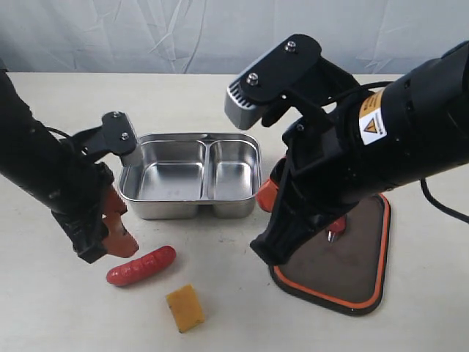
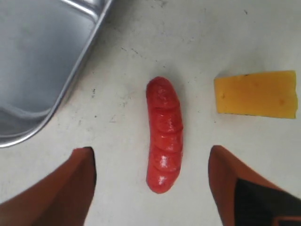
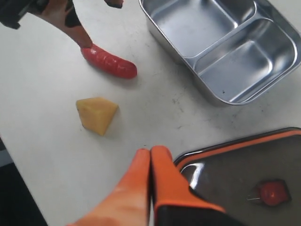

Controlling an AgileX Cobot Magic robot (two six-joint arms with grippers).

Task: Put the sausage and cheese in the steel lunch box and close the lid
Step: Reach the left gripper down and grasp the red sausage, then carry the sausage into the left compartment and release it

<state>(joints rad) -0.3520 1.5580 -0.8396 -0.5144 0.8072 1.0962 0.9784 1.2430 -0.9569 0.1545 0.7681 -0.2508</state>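
Note:
The red sausage [image 1: 141,265] lies on the table in front of the steel lunch box [image 1: 176,208], whose two compartments are empty. My left gripper [image 1: 117,236] hangs open just above the sausage's left end. In the left wrist view the sausage [image 2: 163,134] lies lengthwise between the spread fingers of that gripper [image 2: 150,149], touching neither. The yellow cheese [image 1: 185,308] sits close to the sausage's right [image 2: 256,93]. The dark lid [image 1: 344,264] with its orange rim lies flat to the right of the box. My right gripper [image 3: 150,151] is shut and empty, beside the lid's edge [image 3: 244,174].
The right arm's bulk hangs over the lid and the box's right side in the exterior view. A pale wrinkled cloth backs the table. The right wrist view also takes in the box [image 3: 188,28], the sausage [image 3: 109,61] and the cheese [image 3: 96,113].

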